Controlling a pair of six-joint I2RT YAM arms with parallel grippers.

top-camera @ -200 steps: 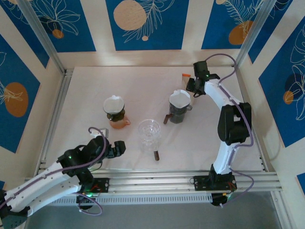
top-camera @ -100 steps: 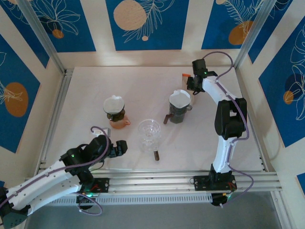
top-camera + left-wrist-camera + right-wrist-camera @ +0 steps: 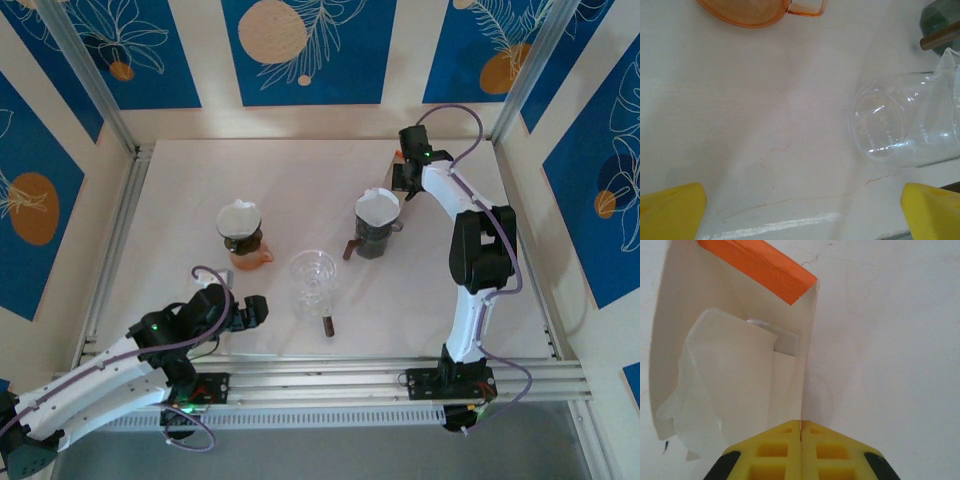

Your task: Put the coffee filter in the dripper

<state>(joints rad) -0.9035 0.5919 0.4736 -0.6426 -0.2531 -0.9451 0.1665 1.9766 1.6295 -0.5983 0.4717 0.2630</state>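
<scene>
An open white carton with an orange flap (image 3: 757, 262) holds a stack of white coffee filters (image 3: 725, 385). My right gripper (image 3: 801, 424) is shut, its yellow fingertips pinching the carton's thin right wall; it reaches to the back right of the table (image 3: 404, 170). An orange dripper (image 3: 243, 243) with a white filter stands left of centre. A dark dripper (image 3: 376, 222), also with a white filter, stands right of centre. My left gripper (image 3: 802, 212) is open over bare table near the front (image 3: 250, 312), nothing between its fingers.
A clear glass server (image 3: 313, 279) with a brown handle (image 3: 328, 325) stands at the centre front, just right of the left gripper (image 3: 905, 125). Metal frame posts and rails border the white table (image 3: 300, 190).
My right gripper has moved a little back and left to the carton and closed on its wall. The left arm has shifted slightly right.
</scene>
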